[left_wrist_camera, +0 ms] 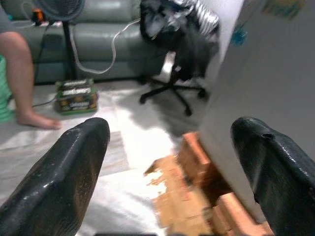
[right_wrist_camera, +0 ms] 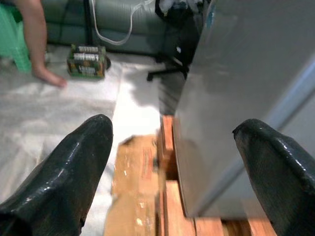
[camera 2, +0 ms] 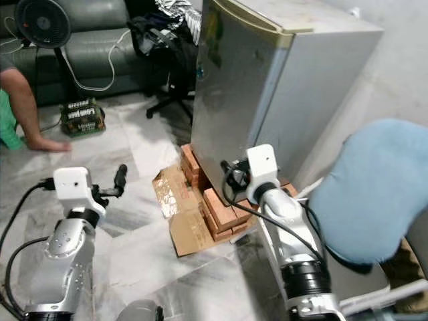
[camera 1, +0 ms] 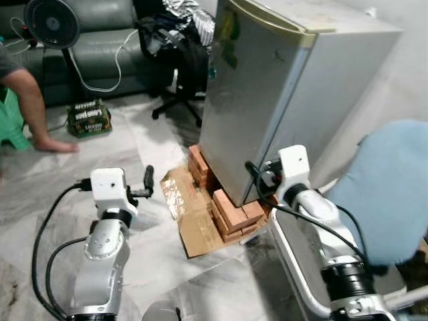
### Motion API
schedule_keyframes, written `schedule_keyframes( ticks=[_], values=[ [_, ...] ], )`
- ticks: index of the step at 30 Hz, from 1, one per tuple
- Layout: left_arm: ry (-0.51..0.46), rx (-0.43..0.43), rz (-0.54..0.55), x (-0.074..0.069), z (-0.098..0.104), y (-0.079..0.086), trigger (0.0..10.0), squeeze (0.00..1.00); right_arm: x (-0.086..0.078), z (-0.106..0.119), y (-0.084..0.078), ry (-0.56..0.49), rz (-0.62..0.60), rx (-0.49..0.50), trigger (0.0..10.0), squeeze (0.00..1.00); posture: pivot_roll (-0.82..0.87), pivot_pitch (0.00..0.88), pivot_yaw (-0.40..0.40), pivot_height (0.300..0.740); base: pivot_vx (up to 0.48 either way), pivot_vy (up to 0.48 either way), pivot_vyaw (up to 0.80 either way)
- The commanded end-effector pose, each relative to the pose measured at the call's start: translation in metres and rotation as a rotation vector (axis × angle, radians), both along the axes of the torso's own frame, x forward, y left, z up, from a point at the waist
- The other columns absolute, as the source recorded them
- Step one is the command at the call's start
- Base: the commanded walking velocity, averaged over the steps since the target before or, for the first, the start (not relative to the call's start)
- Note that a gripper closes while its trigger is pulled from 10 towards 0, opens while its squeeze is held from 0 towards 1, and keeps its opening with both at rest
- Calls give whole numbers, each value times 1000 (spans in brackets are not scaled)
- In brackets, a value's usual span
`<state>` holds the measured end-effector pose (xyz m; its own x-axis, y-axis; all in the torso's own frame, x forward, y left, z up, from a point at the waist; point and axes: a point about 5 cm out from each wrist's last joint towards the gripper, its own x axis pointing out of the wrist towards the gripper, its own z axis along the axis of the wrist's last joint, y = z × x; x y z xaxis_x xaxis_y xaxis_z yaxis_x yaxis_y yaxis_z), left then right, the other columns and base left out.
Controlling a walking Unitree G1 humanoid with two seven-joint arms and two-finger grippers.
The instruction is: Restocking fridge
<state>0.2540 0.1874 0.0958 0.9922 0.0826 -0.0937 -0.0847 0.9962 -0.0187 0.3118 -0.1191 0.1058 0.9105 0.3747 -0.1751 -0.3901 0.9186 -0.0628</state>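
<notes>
A small silver fridge [camera 1: 281,87] stands with its door shut on stacked red bricks [camera 1: 234,212], over a flattened cardboard sheet [camera 1: 194,224]. My right gripper [right_wrist_camera: 174,130] is open close to the fridge's lower front corner, which lies between its fingers [right_wrist_camera: 74,167] in the right wrist view. My left gripper [left_wrist_camera: 170,132] is also open with nothing in it, held above the floor left of the fridge [left_wrist_camera: 266,88]. A green pack [camera 1: 88,119] that looks like cans lies on the floor at the far left.
A person sits at the far left, with a bare foot on the floor. A fan [camera 1: 52,23], a dark sofa [camera 1: 100,47] and an office chair [camera 1: 177,100] heaped with clothes stand behind. A blue padded seat [camera 1: 388,187] is close on my right.
</notes>
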Motion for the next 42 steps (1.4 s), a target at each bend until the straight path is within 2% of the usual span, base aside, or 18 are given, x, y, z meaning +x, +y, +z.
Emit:
schedule_keyframes(
  ticks=[1,13,23,42],
  values=[
    [-16,-16,-38,3,4,-12,10000,0,-1,-2,-17,7,-50,-20,10000,0,96,0,-102,740,480,0,-431],
    [9,-36,-46,4,1,-15,10000,0,1,-2,-14,5,-43,-15,10000,0,101,0,-101,740,400,0,-376],
    [17,-35,-81,3,0,-20,10000,0,3,-1,-14,2,-44,-13,10000,0,102,0,-103,740,0,471,0],
    [-10,-136,-120,3,5,-30,10000,0,2,-4,-15,19,-47,-2,10000,0,94,0,-104,740,0,480,0]
  ],
)
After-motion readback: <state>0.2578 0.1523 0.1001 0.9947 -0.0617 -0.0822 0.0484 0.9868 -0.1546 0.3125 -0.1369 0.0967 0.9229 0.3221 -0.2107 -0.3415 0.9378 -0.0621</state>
